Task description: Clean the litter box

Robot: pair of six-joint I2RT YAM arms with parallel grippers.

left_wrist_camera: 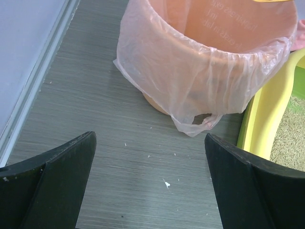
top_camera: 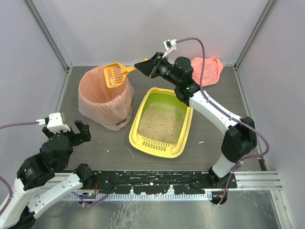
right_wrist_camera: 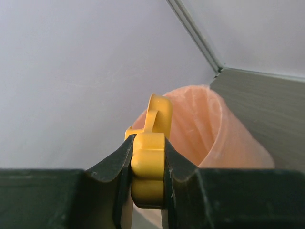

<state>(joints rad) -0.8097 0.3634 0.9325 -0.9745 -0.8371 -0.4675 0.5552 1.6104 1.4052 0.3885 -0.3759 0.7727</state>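
The yellow litter box (top_camera: pixel 138 125) with green inner walls, sandy litter and a slotted grate at its near end lies mid-table; its yellow rim also shows in the left wrist view (left_wrist_camera: pixel 267 124). My right gripper (top_camera: pixel 144 65) is shut on the handle of the yellow slotted scoop (top_camera: pixel 113 75), holding its head over the pink-bagged bin (top_camera: pixel 102 98). In the right wrist view the handle (right_wrist_camera: pixel 148 164) is clamped between the jaws, with the bin (right_wrist_camera: pixel 209 129) beyond. My left gripper (top_camera: pixel 80 131) is open and empty, raised at the near left, facing the bin (left_wrist_camera: pixel 205 71).
A pink cloth (top_camera: pixel 209 67) lies at the back right by the wall. A few white specks (left_wrist_camera: pixel 166 183) dot the grey tabletop between my left fingers. Grey walls close in the back and sides.
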